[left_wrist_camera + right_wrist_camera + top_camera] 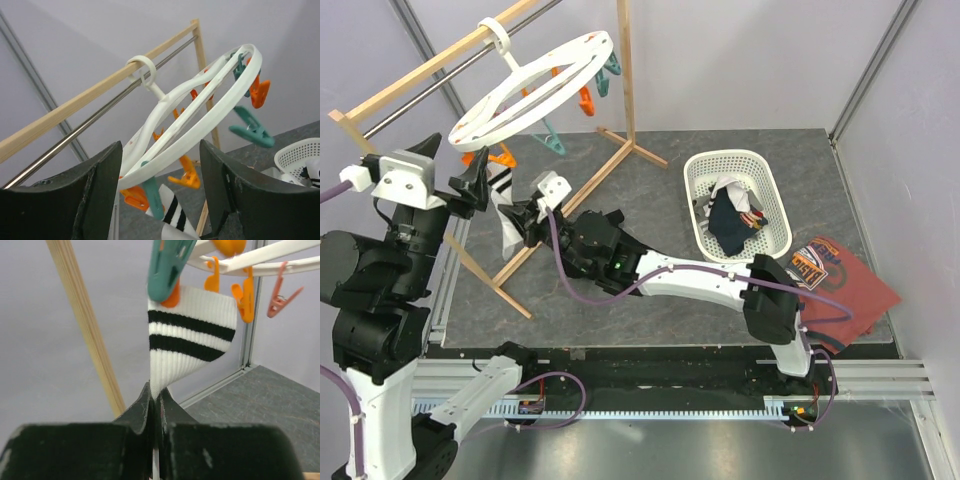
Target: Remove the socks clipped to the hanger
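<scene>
A white sock with black stripes (187,335) hangs from a teal peg (167,265) on the round white hanger (535,90). My right gripper (156,395) is shut on the sock's middle, just below the stripes. In the top view this sock (503,210) sits between my right gripper (525,215) and my left gripper (475,185). The left gripper (160,200) is open, its jaws either side of the hanger's ring (200,130) and the teal peg (152,197) without touching them. Below that peg the striped sock (175,215) shows. Other socks (735,215) lie in the basket.
The hanger hooks over a metal bar in a wooden rail frame (625,70), whose feet stand on the grey mat. Several orange and teal pegs (252,130) hang free around the ring. A white basket (720,155) stands at the right, and a red-brown shirt (840,280) lies beside it.
</scene>
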Controlling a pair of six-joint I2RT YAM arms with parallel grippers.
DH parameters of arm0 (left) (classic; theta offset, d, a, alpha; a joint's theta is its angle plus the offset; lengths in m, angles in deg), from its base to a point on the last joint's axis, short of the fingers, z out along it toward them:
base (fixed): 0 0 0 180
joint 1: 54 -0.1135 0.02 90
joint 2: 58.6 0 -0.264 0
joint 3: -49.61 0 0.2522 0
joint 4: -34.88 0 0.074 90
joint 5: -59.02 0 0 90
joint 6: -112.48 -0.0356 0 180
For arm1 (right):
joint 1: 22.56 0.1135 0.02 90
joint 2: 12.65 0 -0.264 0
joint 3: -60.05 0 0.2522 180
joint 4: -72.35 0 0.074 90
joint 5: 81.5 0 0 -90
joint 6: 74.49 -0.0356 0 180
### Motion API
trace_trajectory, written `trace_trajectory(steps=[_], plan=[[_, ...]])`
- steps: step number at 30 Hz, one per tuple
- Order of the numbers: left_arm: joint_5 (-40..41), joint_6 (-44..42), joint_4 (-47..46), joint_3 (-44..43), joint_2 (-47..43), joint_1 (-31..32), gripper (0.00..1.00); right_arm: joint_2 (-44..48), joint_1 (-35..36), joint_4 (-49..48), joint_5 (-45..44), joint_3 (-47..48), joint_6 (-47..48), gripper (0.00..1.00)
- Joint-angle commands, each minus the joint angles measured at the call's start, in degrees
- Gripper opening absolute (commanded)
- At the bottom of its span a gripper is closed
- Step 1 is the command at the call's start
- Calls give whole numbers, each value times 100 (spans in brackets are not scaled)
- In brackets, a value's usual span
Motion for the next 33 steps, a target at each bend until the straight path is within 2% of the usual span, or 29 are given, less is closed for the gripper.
trace_trajectory(steps=[1, 5, 9, 11, 17, 21, 29, 33], plan=[[844, 858, 399, -289, 1, -2, 69, 793, 10, -437, 196, -620, -165, 0], [942, 1263, 751, -229, -25, -10, 67, 1234, 10, -464, 135, -1068, -86, 0], [766, 2112, 760, 131, -157, -2, 65, 1507, 10, -543, 39, -1446, -51, 0], [1211, 2544, 787, 272, -183, -2, 63, 1603, 10, -534, -32, -1535, -24, 0], [1819, 3890, 1252, 194, -8, -2, 60, 1850, 10, -587, -208, -1869, 134, 0], [1873, 4671, 1323, 211, 54, -2, 60, 1929, 10, -560, -155, -1922, 134, 0], [1408, 4955, 1095, 334, 124, -10, 57, 1876, 10, -323, -15, -1763, -103, 0], [1153, 4911, 1016, 483, 72, -2, 61, 1885, 10, -349, -67, -1816, -139, 0]])
